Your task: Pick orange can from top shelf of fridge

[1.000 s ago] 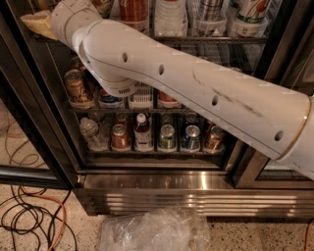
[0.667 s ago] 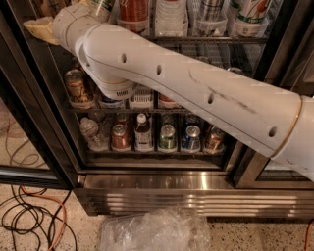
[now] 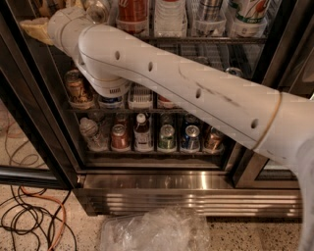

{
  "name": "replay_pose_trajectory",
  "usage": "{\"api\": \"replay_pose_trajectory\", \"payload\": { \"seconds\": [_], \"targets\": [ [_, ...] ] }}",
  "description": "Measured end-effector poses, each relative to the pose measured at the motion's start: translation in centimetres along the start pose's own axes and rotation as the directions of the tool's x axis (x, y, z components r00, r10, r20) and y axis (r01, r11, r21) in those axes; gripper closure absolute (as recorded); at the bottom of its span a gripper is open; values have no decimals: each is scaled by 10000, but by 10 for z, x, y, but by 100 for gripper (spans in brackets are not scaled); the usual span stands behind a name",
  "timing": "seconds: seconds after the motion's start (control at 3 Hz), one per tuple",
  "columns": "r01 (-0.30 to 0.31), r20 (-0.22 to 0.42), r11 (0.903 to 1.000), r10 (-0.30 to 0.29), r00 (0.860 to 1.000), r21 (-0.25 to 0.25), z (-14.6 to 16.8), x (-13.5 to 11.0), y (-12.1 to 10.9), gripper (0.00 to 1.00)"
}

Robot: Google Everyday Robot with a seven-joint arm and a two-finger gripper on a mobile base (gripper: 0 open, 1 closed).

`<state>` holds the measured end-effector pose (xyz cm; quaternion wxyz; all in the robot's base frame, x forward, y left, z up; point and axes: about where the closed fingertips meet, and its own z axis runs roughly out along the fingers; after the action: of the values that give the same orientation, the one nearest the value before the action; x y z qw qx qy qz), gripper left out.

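The gripper point(image 3: 81, 6) is being held at the top left edge of the view, by the left end of the top shelf point(image 3: 211, 38), and is being hidden partly by the wrist; whether anything is being grasped cannot be told. The orange can point(image 3: 98, 9) is being shown just beside it, left of a red can point(image 3: 132, 14) in the same row. The white arm point(image 3: 196, 93) is being stretched from the lower right across the open fridge point(image 3: 54, 147), and much of the middle rack is being covered by it. Below, a crumpled plastic bag point(image 3: 157, 230) and cables point(image 3: 29, 215) are being seen on the floor.
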<state>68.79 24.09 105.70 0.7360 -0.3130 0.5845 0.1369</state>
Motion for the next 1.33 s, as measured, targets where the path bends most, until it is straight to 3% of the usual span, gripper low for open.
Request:
{"api": "replay_pose_trajectory", "payload": {
  "seconds": [0.33,0.67,1.33],
  "targets": [
    [-108,20,9998,109,9999,-157,7,-3,4,19],
    [-109,20,9998,109,9999,-158,8,-5,3,38],
    [-312,181,9988,319,9993,-377,14,-5,10,84]
  ]
}}
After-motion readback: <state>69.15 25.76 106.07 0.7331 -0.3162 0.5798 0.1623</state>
